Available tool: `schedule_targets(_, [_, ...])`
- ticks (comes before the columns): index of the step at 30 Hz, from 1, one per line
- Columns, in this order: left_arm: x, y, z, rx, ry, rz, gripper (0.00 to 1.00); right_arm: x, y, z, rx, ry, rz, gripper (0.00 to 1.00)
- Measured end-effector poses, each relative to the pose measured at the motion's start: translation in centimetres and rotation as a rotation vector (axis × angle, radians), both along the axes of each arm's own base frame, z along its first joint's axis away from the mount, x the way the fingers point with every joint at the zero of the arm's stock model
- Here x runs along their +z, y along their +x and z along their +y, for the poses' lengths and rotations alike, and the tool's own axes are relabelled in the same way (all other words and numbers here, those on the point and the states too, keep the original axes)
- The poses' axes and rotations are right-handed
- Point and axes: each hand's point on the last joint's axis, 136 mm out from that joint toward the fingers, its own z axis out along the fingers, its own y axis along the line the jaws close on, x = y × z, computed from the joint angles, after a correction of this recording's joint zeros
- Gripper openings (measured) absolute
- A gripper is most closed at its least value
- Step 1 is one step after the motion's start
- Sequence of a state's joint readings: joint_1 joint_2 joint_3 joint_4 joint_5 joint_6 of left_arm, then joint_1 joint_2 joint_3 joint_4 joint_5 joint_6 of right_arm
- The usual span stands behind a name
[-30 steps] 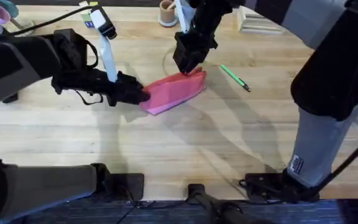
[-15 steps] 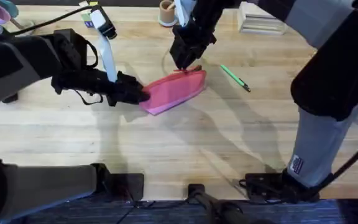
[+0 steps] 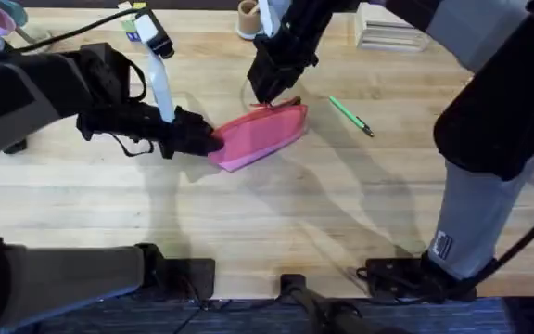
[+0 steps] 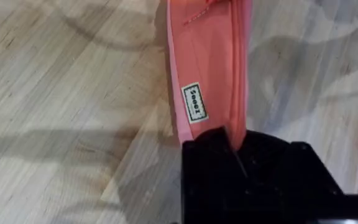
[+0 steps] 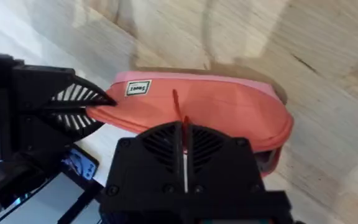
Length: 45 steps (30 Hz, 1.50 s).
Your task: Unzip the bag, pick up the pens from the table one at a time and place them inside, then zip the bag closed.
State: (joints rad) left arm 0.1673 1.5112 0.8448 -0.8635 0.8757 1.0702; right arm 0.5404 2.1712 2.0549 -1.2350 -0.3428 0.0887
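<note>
Left jaws: you have them clamped on the near-left end of the bag; your left wrist view shows the pink fabric edge pinched between the two black fingers.
Right jaws: you have them closed on a thin red zipper pull that runs up into the slot between the fingers in your right wrist view; they sit above the bag's far edge, about mid-length.
Bag: it lies on the table between your two arms, long axis running from the left jaws toward the far right, with a small white label on its side near the held end.
Zipper: the seam runs along the top edge; you cannot tell from these views how far it is open.
Pen: the green pen with a dark tip lies flat on the table, to the right of the bag, apart from it and from both jaws.
Table surroundings: a cup stands at the far edge behind your right arm.
</note>
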Motion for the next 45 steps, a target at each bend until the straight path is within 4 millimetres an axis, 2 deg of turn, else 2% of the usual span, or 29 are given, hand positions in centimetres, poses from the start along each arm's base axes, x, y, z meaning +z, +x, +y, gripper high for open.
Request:
schedule_targets(7, [0.0,0.0,0.0,0.0,0.0,0.0,0.041,0.5,-0.1,0.6,0.011,0.017,-0.008,0.033])
schedule_targets(15, [0.0,0.0,0.0,0.0,0.001,-0.001,0.041,0.7,-1.7,3.1,0.073,0.033,-0.019,0.031])
schedule_targets(23, [0.0,0.2,0.0,0.0,0.003,-0.01,0.041,0.8,-2.8,4.4,0.111,0.038,-0.024,0.03])
schedule_targets(35, [0.0,0.2,0.0,0.0,0.003,-0.011,0.041,1.0,-6.7,8.0,0.217,0.056,-0.008,0.03])
schedule_targets(41, [0.0,0.2,0.0,0.0,0.003,-0.011,0.041,1.1,-7.1,7.6,0.214,0.032,0.001,0.03])
schedule_targets(45, [0.0,0.2,0.0,0.0,0.003,-0.012,0.041,2.2,-6.1,6.8,0.201,-0.012,-0.055,0.03])
